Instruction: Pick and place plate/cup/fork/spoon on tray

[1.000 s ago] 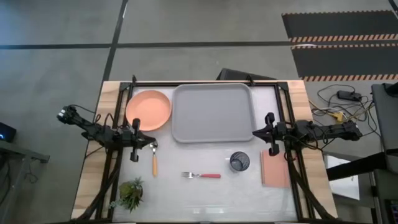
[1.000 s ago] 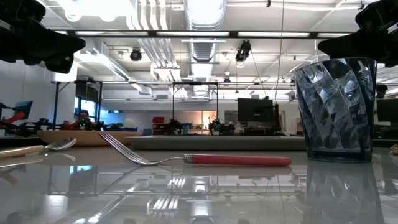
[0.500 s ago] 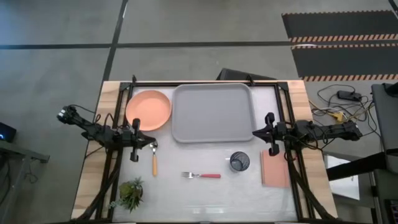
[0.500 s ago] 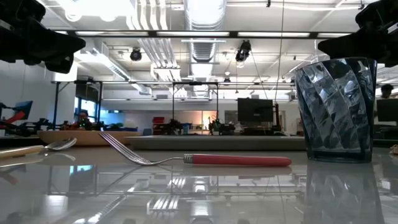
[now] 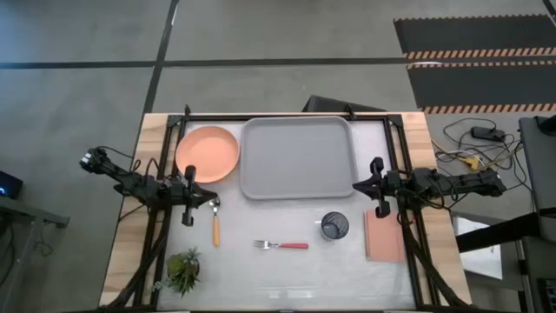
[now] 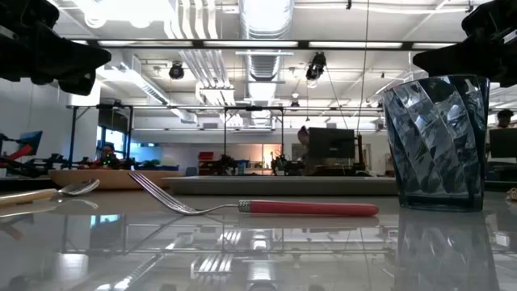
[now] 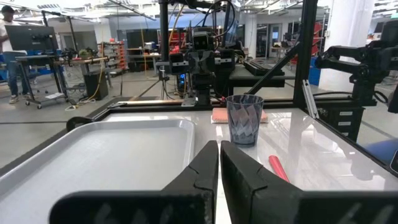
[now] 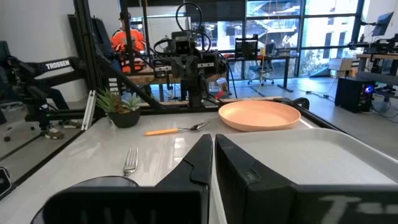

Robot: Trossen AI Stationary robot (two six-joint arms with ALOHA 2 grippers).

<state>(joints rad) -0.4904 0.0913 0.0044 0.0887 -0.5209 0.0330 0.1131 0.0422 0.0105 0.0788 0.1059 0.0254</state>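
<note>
My left gripper [image 5: 189,215] hangs at the table's left edge with its fingers [image 7: 205,163] pressed together on nothing, and my right gripper [image 5: 380,209] hangs at the right edge, its fingers [image 8: 202,155] likewise closed and empty. Nothing is in hand, so I judge that the first pick has not begun.

Nearest my left gripper is the spoon [image 5: 215,223], just beside it, handle pointing toward the table's front edge. The plate [image 5: 208,154] sits a little beyond, touching or nearly touching the tray's [image 5: 297,157] left rim. Near my right gripper is the cup [image 5: 334,226], upright, with the pink-brown pad [image 5: 383,236] beside it. The fork [image 5: 281,245] lies flat between the spoon and the cup, tines toward the left. The tray holds nothing. A small plant [image 5: 183,269] stands at the front left corner.

My likely first move is the spoon with my left gripper, or the cup with my right. Either way I must part the fingers first, then come down squarely: the spoon lies low on a glossy table, so a thin handle could slip away.
</note>
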